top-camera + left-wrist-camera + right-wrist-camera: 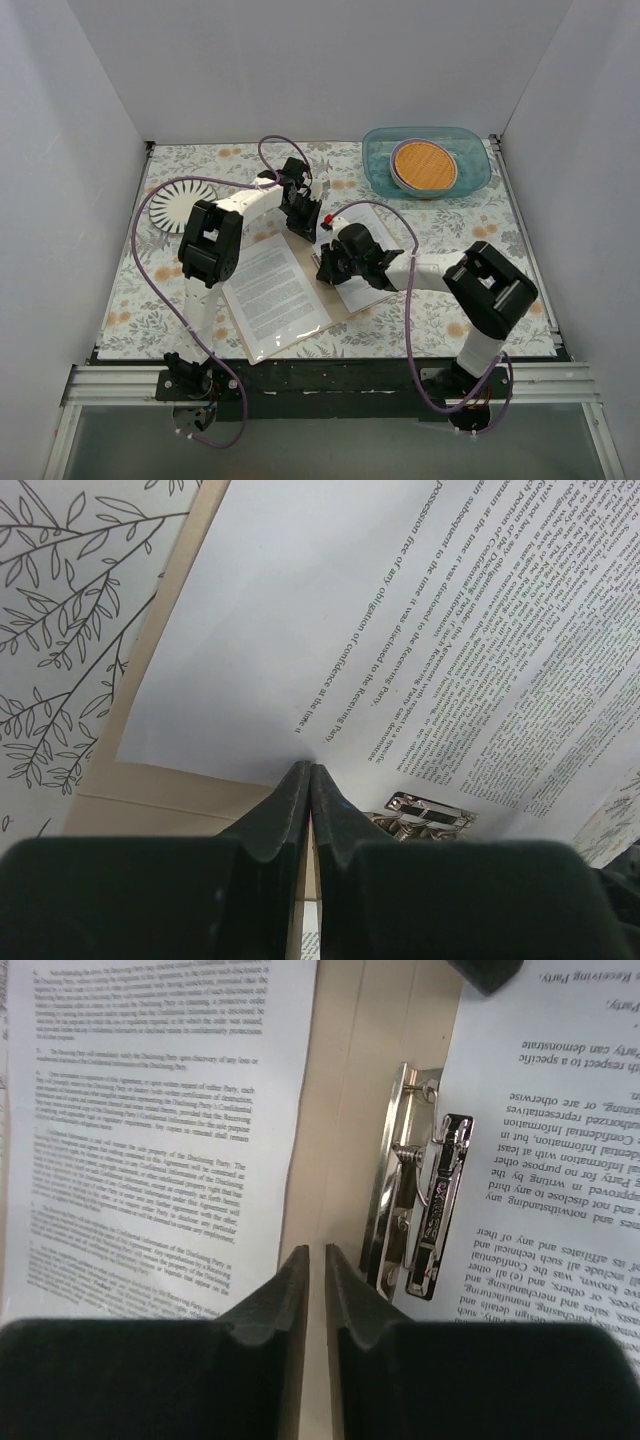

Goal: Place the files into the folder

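Observation:
The brown folder [340,308] lies open at the table's middle, its tan spine [370,1080] and metal clip [420,1210] bare. One printed sheet [270,290] lies on the left cover, another [372,245] on the right cover beside the clip. My left gripper [308,222] is shut, its tips [310,770] at the inner edge of the right sheet [400,610], close to the clip [425,815]. I cannot tell if it pinches paper. My right gripper [326,265] is shut to a thin slit, empty, its tips [316,1252] over the spine between the two sheets.
A clear blue bin [427,163] holding a round orange disc stands at the back right. A white plate with black radial stripes [178,205] lies at the left. White walls enclose the floral-cloth table [470,300].

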### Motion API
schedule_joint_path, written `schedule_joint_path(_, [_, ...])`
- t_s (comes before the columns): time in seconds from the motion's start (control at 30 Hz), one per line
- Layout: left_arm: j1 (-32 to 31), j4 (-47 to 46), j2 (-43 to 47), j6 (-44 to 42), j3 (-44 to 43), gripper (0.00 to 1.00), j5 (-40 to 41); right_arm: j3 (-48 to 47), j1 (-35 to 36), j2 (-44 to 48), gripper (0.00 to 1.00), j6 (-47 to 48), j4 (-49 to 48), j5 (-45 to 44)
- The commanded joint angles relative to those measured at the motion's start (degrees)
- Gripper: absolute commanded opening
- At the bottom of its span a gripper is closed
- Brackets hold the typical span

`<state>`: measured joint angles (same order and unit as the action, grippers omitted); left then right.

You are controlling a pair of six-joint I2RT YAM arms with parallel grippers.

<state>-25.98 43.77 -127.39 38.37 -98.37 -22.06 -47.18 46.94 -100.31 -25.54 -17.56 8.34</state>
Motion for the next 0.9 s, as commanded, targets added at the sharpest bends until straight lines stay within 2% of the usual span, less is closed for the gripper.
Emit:
schedule_joint_path(0.0, [0.6,3.3,-1.2,-2.0,0.2,0.02,8.3,-3.1,1.5,8.9,0.26,9.6,4.5,-6.2])
schedule_joint_path(0.03, [0.6,3.4,-1.2,-2.0,-0.5,0.02,8.3,-2.8,1.6,10.3,0.33,10.8,4.4,-6.8])
schedule_joint_path(0.07, [0.6,3.6,-1.1,-2.0,-1.7,0.02,8.3,-2.7,1.8,11.4,0.47,12.0,4.5,-8.0])
schedule_joint_path(0.1, [0.6,4.1,-1.1,-1.7,-2.6,0.02,8.3,-2.3,1.8,13.6,0.55,14.9,5.4,-8.0])
schedule_joint_path(0.17, [0.6,4.9,-1.2,-1.6,-5.3,0.02,8.4,-0.7,3.4,15.8,0.7,18.0,5.5,-12.3])
schedule_joint_path(0.23, [0.7,5.8,-0.8,-1.6,-6.7,0.02,8.2,4.1,5.3,19.4,0.76,23.5,3.9,-14.7])
schedule_joint_path(0.27, [0.8,5.8,-0.8,-1.7,-7.4,0.02,8.4,5.8,8.5,20.5,0.84,25.3,2.9,-18.1])
schedule_joint_path(0.33, [0.8,6.0,-1.4,-1.6,-9.2,0.02,8.3,10.5,12.6,22.7,0.94,31.0,-0.4,-21.7])
schedule_joint_path(0.37, [0.8,6.4,-1.8,-1.6,-10.0,0.02,8.3,11.5,17.2,23.0,0.99,32.4,-1.4,-25.4])
schedule_joint_path(0.53, [0.8,8.1,-0.9,-1.2,-11.7,0.02,6.9,12.4,28.7,18.8,0.98,37.0,-2.7,-32.2])
schedule_joint_path(0.7, [0.8,6.9,1.3,-1.0,-11.7,0.04,4.7,10.4,33.6,13.2,0.98,40.7,-6.6,-34.4])
schedule_joint_path(0.87, [0.5,6.6,-5.0,0.0,-17.6,0.05,4.3,6.6,36.0,8.4,0.99,42.2,-8.1,-30.8])
